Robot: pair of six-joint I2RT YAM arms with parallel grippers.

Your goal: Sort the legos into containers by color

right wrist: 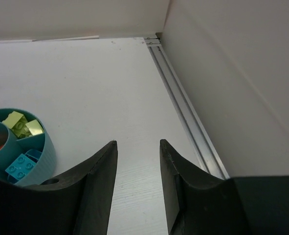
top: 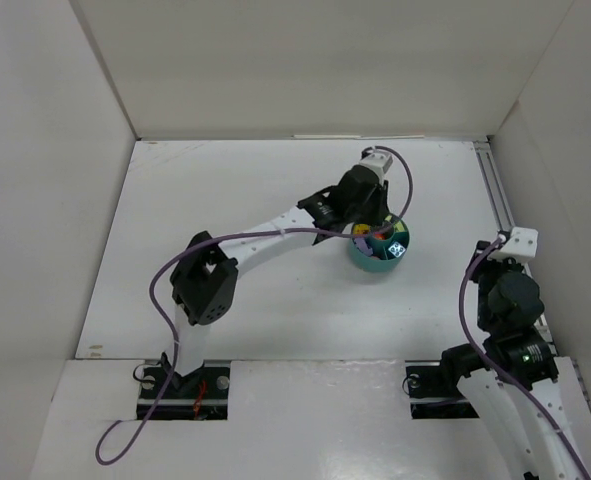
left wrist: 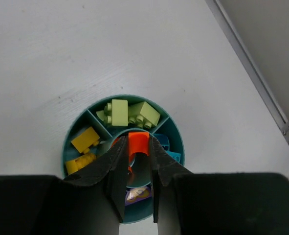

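Right now, through my left wrist camera, my left gripper (left wrist: pixel 138 147) is clenched on a red-orange brick (left wrist: pixel 138 141), which is pinched between my two dark fingers (left wrist: pixel 116 169). The brick shows against the central tube (left wrist: pixel 143 170) of the round teal dish (left wrist: pixel 70 147). I cannot tell whether it touches the tube. The dish stands on the white table (left wrist: pixel 61 58). Its far compartment holds pale yellow-green bricks (left wrist: pixel 127 113), and the compartment on the left holds yellow bricks (left wrist: pixel 85 140). On the right lies a blue-teal brick (left wrist: pixel 172 156). In the nearest compartment a small pale piece (left wrist: pixel 137 194) peeks out between my fingers, too hidden to name.

Next, through my right wrist camera, my right gripper (right wrist: pixel 138 143) is released. Its jaws stand apart over bare table with nothing between them. The dish sits low on the left, well apart from these fingers, and it shows yellow-green bricks at the back and blue ones in front. A metal rail (right wrist: pixel 183 110) runs along the foot of the white wall (right wrist: pixel 242 73) on the right.

Lastly, from the top camera, my left arm (top: pixel 265 240) stretches across the table, and its gripper is down over the dish in the far right part of the table. My right arm (top: pixel 510 305) is folded near the right wall, beside the rail and short of the dish.
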